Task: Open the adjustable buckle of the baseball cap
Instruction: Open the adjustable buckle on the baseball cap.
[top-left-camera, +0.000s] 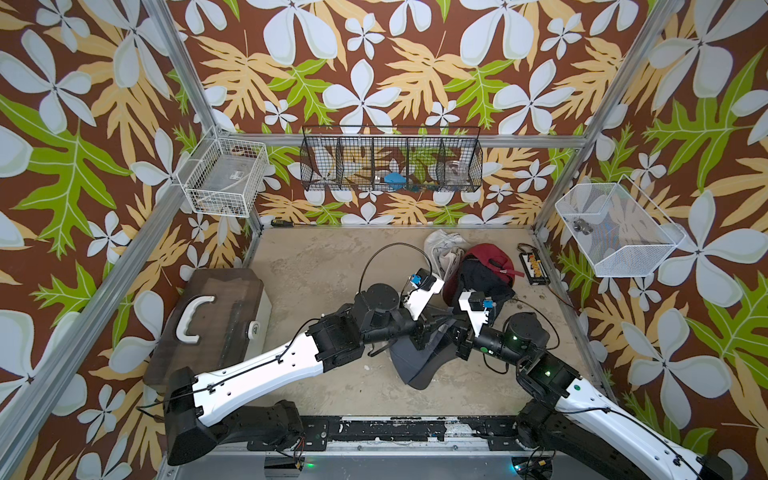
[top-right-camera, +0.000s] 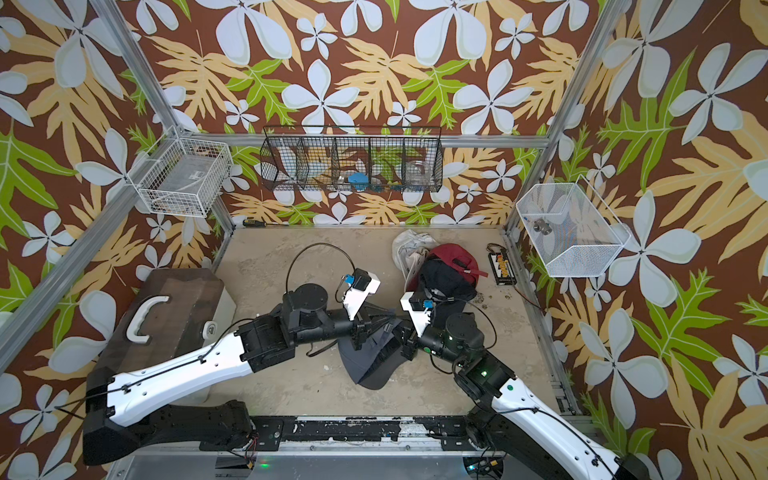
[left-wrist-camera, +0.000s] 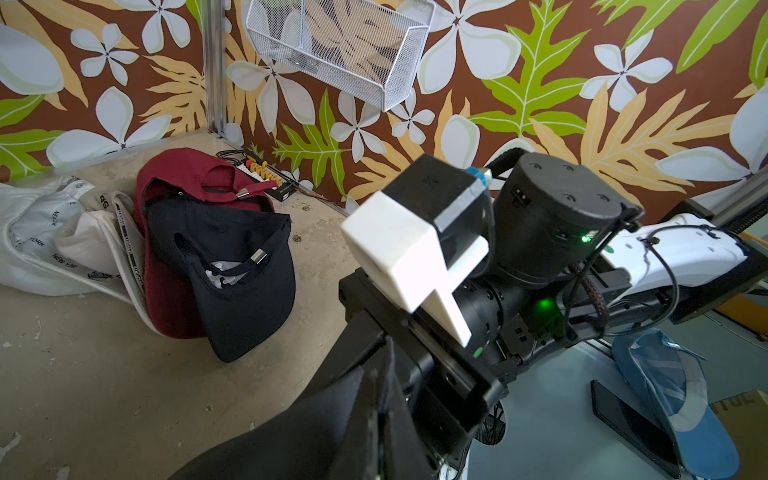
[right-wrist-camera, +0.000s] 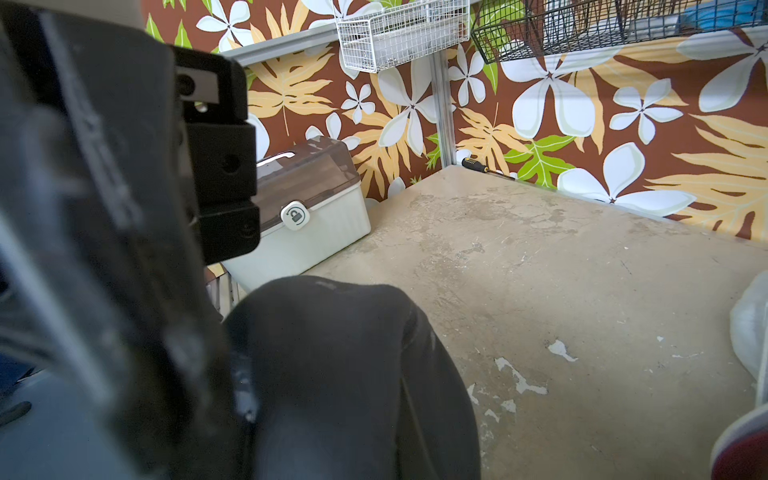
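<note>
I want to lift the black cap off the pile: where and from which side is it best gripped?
Judging by its pose, grip the strap beside its metal clasp. The black cap lies opening-up on the red cap, and the strap arches free across the gap, so come from above, jaws straddling it.

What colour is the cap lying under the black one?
Dark red; the red cap shows best in the left wrist view.

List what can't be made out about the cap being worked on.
- Buckle of the dark cap: not identifiable in both top views; the left gripper and right gripper crowd over that spot.
- Wrist views: only its bunched fabric, blurred close up; its strap and buckle don't show.
</note>
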